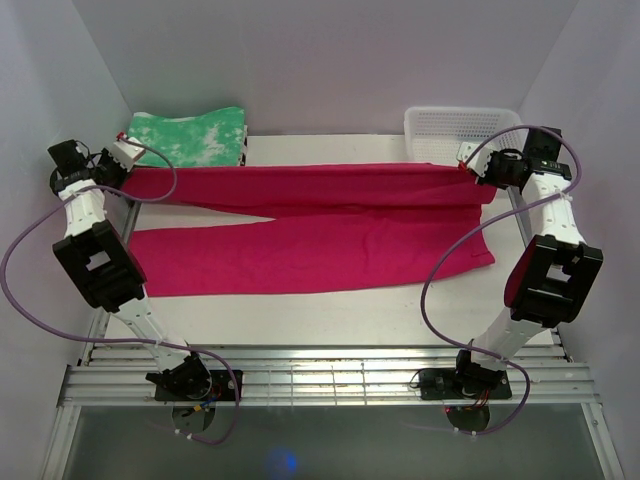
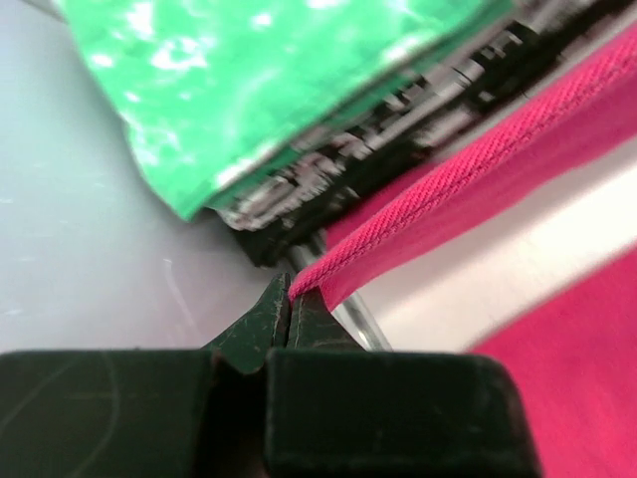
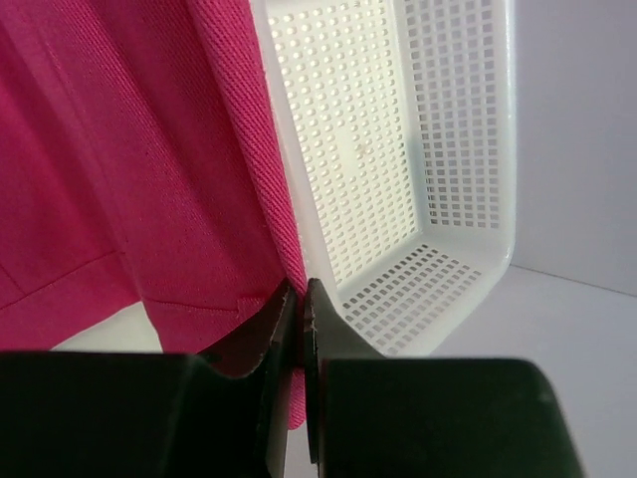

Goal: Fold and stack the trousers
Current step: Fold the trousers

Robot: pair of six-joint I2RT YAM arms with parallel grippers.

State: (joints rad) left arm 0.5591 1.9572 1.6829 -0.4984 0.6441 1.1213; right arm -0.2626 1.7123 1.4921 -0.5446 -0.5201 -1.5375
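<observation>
**A:** Start at the left jaws. What have they got?

**B:** They are pinched together on the stitched hem of the trousers (image 2: 478, 189), with the fabric edge caught right at the tips. The right jaws are closed as well, gripping a fold of the same pink fabric at the other end.

**A:** What sits closest to each?

**B:** On the left, the folded green-and-white cloth (image 2: 269, 80) lies just behind the hem, with a dark patterned layer under it. On the right, the white perforated basket (image 3: 398, 149) stands just beside the gripped fabric. I cannot tell whether they touch.

**A:** How do the trousers lie?

**B:** In the top view the long axis of the trousers (image 1: 320, 230) runs left to right across the worktop (image 1: 330, 310). The joined end is on the right and the 2 legs point left. The far leg spans between the 2 jaws. The near leg lies flat, and the 2 part in a narrow V that opens leftward.

**A:** Edges and free room?

**B:** The left jaws are over the worktop's left edge, near the side wall. The right jaws are close to the right edge. A bare strip of worktop runs along the near side between the near leg and the arm bases. A thinner bare strip lies behind the far leg, between the cloth (image 1: 190, 135) and the basket (image 1: 460, 125).
</observation>
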